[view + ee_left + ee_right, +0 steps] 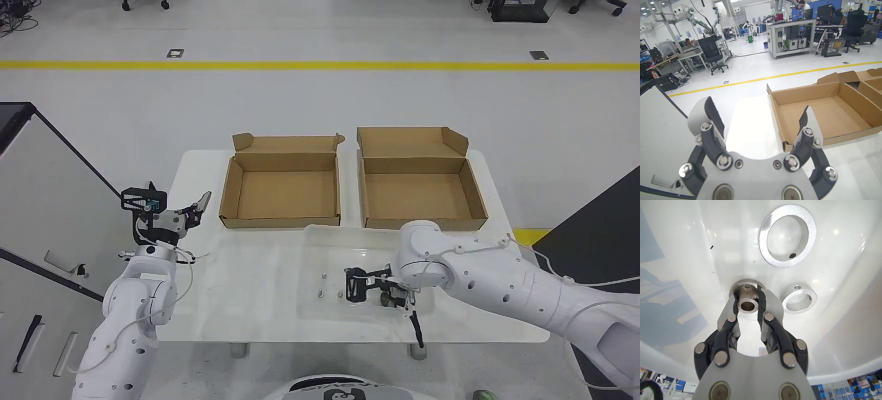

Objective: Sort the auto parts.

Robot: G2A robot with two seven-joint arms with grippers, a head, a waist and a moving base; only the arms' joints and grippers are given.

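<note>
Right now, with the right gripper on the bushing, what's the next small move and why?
Probably lift straight up: the right gripper pinches the bushing by its hub, the flange sits in the white tray, and a big ring and a small ring lie nearby.

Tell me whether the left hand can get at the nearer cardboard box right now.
Likely yes: the open left hand sits just beside the box, its top open, nothing between them.

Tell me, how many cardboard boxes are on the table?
2. One cardboard box sits at the table's far edge, just ahead of the left gripper; the other box stands right beside it. Both are open, and none seems hidden.
</note>
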